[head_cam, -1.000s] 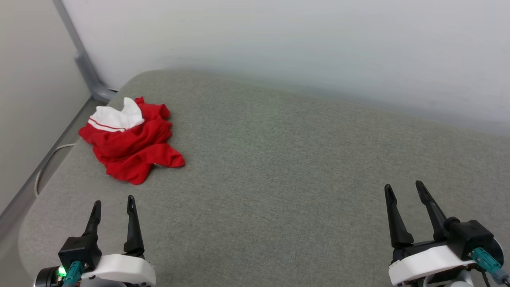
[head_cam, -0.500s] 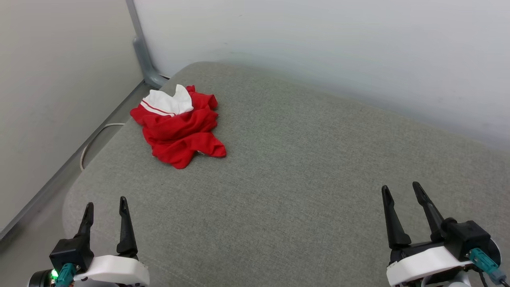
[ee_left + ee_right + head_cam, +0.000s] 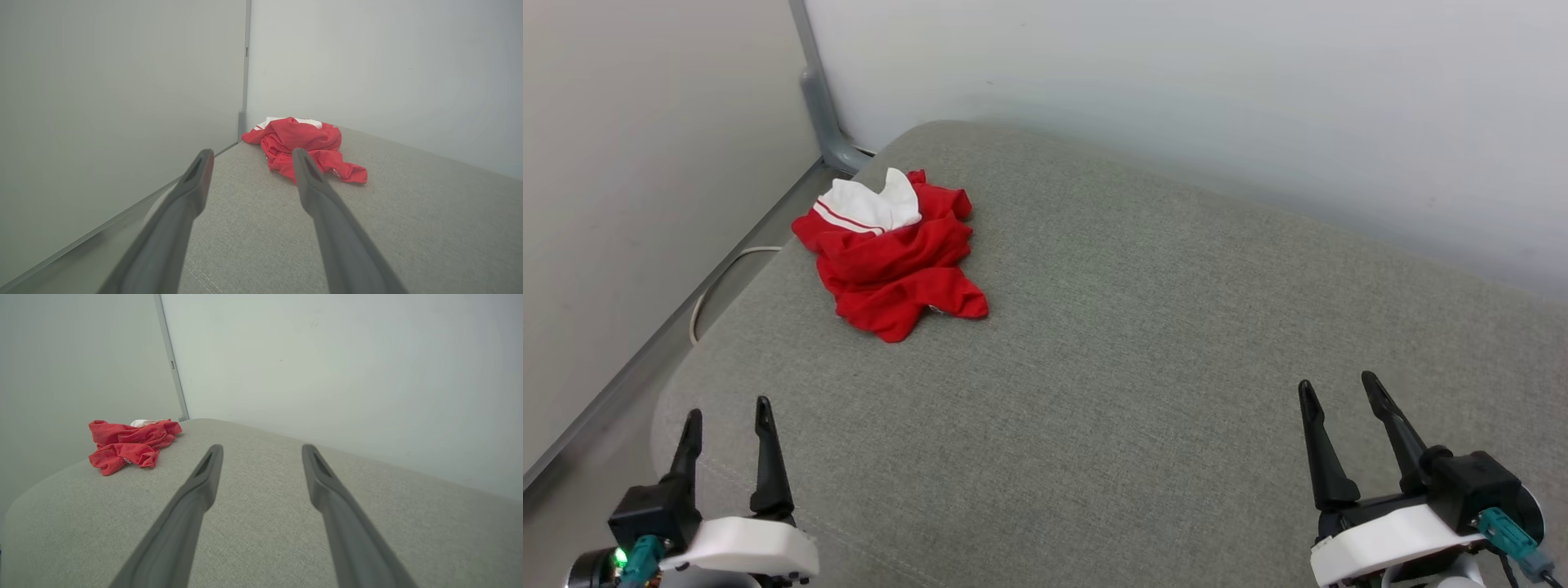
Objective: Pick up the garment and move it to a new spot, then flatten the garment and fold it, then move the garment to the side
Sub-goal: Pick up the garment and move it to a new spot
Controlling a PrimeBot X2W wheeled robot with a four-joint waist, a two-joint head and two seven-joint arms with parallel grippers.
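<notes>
Head view, nearest things first: the left gripper (image 3: 727, 411), two long dark fingers on a white wrist housing, sits at the lower left over the near left edge of a wide grey woven-fabric cushion (image 3: 1143, 384). Its fingers are parted with nothing between them. The right gripper (image 3: 1337, 382), of the same build, hangs at the lower right, likewise spread and empty. Each wrist view shows the same gap between its own fingers, with bare cushion behind them in the right view and the garment partly behind them in the left. Farther on, toward the cushion's far left corner, lies the garment (image 3: 894, 265), a red jersey T-shirt bunched into a loose heap. One white sleeve with thin red stripes lies on top at the wall side, and no number can be seen in the folds. The garment rests well apart from both grippers, nearer the left one, and the left wrist view looks almost straight at it. Beyond the heap a grey metal post (image 3: 821, 98) rises in the corner where two pale walls (image 3: 1176, 82) meet, and a thin white cable (image 3: 719, 282) loops on the floor beside the cushion's left edge. As I judge it, no part of the task is done: the pick-up has not yet begun, and the moving, flattening, folding and setting aside all remain.
</notes>
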